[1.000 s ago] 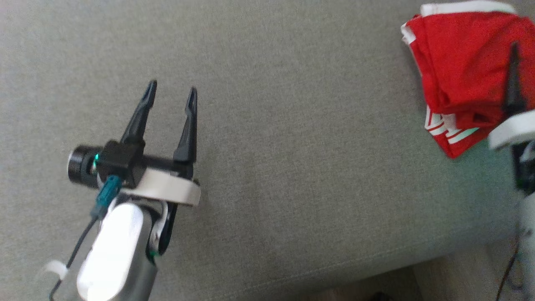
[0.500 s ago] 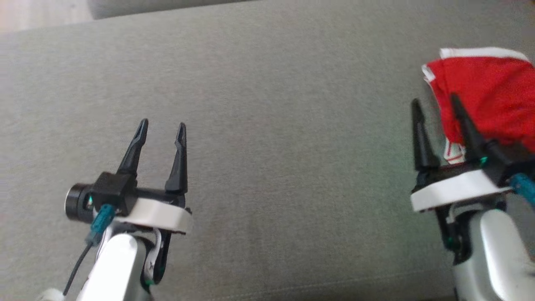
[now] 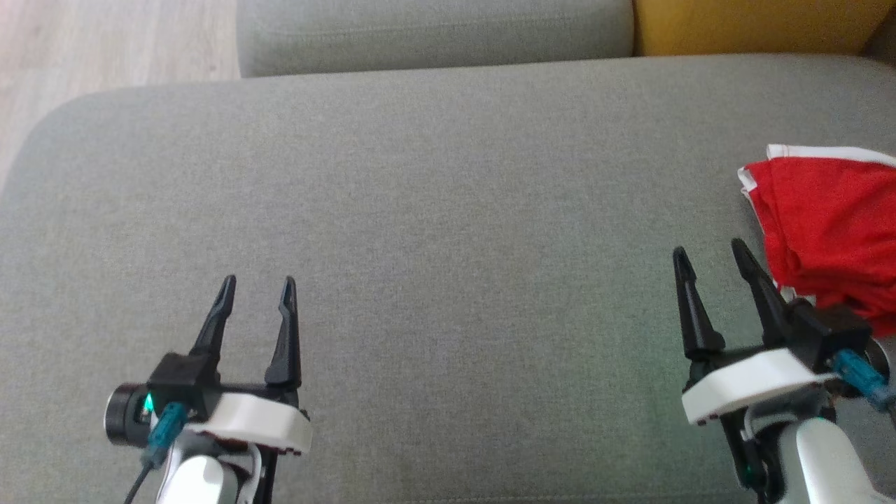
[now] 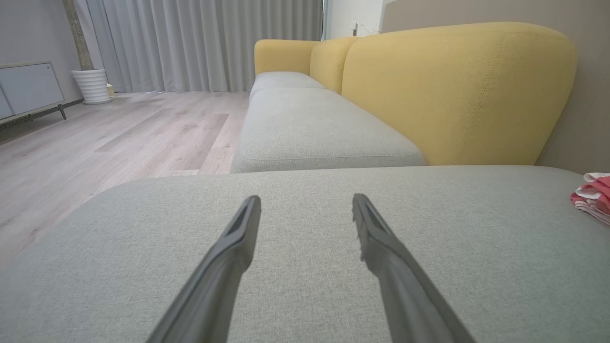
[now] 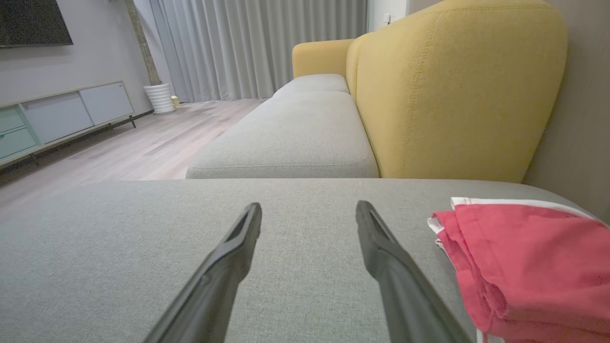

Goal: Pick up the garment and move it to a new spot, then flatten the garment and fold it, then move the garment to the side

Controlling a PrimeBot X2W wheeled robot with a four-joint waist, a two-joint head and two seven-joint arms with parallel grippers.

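Red garment (image 3: 833, 231) with white trim lies as a compact bundle at the right edge of the head frame, on the grey sofa cushion (image 3: 434, 210). Right gripper (image 3: 707, 246), lower right: fingers spread wide, holding nothing, tips just beside the garment's left edge. Left gripper (image 3: 257, 280), lower left: equally wide, empty, well apart from the garment. Yellow backrest (image 3: 742, 24) at upper right.

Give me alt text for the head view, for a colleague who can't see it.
A red garment with white trim lies on a grey sofa cushion at the view's right edge. Both grippers are open and empty: left gripper at lower left, right gripper at lower right, close beside the garment.
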